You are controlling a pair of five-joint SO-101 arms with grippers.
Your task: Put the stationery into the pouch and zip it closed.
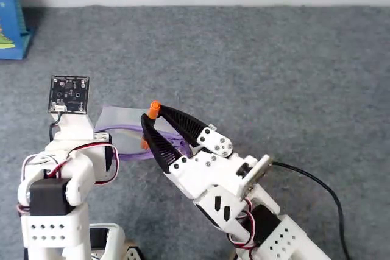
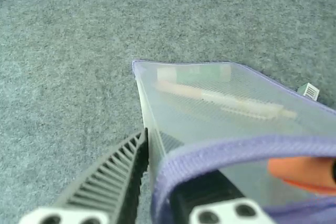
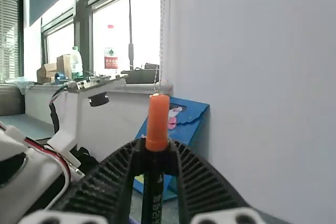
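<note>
High view: the left arm (image 1: pixel 67 175) is at the near left, with its wrist over the pouch (image 1: pixel 116 120). The pouch is see-through with a purple zip rim and is held up off the grey mat (image 1: pixel 256 59) at its mouth, left of centre. The right gripper (image 1: pixel 152 119) comes in from the near right. Its fingers are clamped on a pen (image 1: pixel 154 109) with an orange cap. The pen is roughly upright at the middle of the pouch's mouth, with its low end at the purple rim. A blue box (image 1: pixel 11 22) is at the far left. A black cable (image 1: pixel 317 187) runs off at the near right.

Left wrist view: the left gripper (image 2: pixel 155 145) is closed on the pouch (image 2: pixel 220 119) at its mouth. One finger (image 2: pixel 113 179) is outside the wall and the other is inside, under the purple rim (image 2: pixel 236 148). A white pen (image 2: pixel 226 98) and a green stick (image 2: pixel 194 73) lie flat inside, toward the far end. An orange part of the held pen (image 2: pixel 302 174) shows at the mouth, on the right. I can't tell how deep in it is. A small green-and-white box (image 2: pixel 308 92) sits on the mat by the pouch's far right edge.

Right wrist view: the right gripper (image 3: pixel 156 153) has both fingers pressed on the black pen (image 3: pixel 157 119), with the orange cap sticking out past the tips. The blue box (image 3: pixel 186 121) and a white wall are behind. The left arm (image 3: pixel 31 156) is off to one side.
</note>
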